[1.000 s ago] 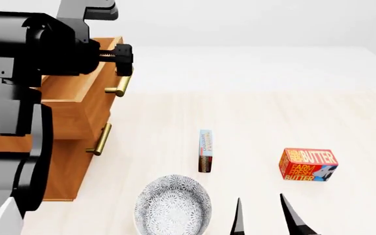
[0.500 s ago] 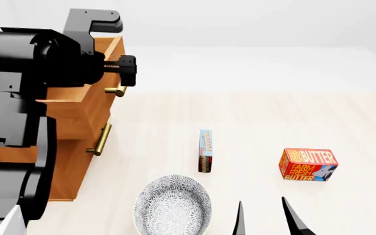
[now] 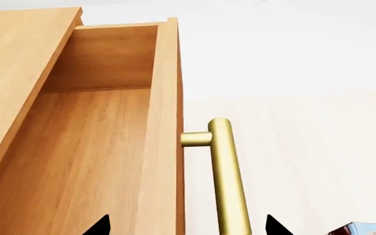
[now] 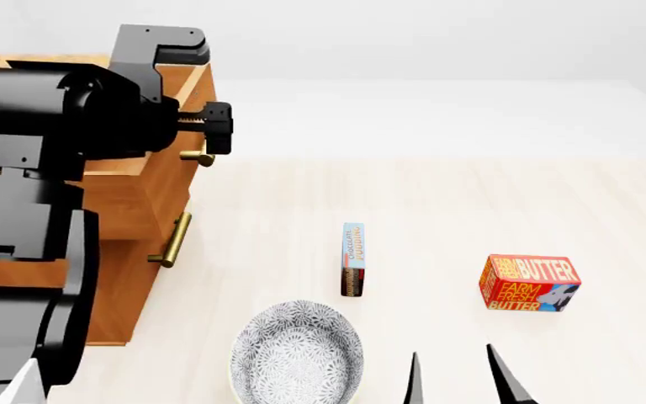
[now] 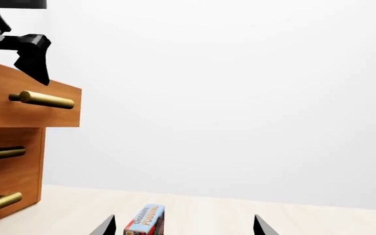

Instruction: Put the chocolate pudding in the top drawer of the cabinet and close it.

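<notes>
The pudding (image 4: 352, 259), a light, stiff, slim carton at the bowl's (image 4: 297, 352) one o'clock, is best being pinched across its thin faces. Both the right gripper (image 4: 453, 376) and left gripper (image 3: 184, 226) are being shown spread, empty.

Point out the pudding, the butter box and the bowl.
pudding (image 4: 352, 260), head view, middle of its top face
butter box (image 4: 528, 283), head view, centre of its printed top
bowl (image 4: 297, 355), head view, middle of its patterned inside
</notes>
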Robot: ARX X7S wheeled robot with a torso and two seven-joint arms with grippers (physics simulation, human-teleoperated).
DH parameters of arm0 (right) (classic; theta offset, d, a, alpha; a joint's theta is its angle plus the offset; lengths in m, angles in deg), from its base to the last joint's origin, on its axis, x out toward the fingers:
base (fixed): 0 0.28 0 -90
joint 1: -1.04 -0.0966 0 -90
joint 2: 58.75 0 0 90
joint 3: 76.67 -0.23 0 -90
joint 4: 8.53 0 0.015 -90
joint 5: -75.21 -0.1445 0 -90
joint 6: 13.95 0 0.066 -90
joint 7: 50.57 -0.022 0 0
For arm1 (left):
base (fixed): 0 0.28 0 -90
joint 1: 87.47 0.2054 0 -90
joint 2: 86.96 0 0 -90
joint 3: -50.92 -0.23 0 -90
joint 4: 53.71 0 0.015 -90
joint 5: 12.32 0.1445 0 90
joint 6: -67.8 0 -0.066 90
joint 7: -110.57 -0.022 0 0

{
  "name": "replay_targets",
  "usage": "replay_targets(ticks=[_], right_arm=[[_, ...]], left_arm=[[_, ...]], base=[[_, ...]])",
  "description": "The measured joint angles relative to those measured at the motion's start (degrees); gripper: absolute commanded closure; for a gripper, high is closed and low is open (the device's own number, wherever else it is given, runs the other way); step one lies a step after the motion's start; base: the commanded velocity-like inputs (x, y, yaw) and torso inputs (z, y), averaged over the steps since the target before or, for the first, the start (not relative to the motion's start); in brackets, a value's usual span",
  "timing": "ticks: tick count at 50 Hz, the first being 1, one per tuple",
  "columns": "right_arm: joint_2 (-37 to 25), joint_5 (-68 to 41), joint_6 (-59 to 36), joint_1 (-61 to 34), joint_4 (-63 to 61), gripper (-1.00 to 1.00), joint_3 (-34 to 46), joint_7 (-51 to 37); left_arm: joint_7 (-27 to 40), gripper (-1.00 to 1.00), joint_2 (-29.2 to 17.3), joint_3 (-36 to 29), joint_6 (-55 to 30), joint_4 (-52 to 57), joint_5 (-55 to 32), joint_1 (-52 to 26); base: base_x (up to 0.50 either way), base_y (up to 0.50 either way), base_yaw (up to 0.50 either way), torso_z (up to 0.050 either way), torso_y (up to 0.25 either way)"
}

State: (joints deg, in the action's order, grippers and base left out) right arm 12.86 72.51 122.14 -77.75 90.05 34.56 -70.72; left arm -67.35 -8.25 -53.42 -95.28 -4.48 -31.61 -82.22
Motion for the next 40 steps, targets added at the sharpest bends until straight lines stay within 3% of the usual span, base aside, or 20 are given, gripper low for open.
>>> replay_targets(ticks=[40], right_arm=[[0.0,0.6,-0.6,-0.8,0.4,-1.00,0.5,-0.8]], left_arm=[[-0.9,-1.00,0.0,-1.2,5.8,-5.0,0.6,-0.7]], base=[[0.00,0.00,0.00,0.000,0.000]])
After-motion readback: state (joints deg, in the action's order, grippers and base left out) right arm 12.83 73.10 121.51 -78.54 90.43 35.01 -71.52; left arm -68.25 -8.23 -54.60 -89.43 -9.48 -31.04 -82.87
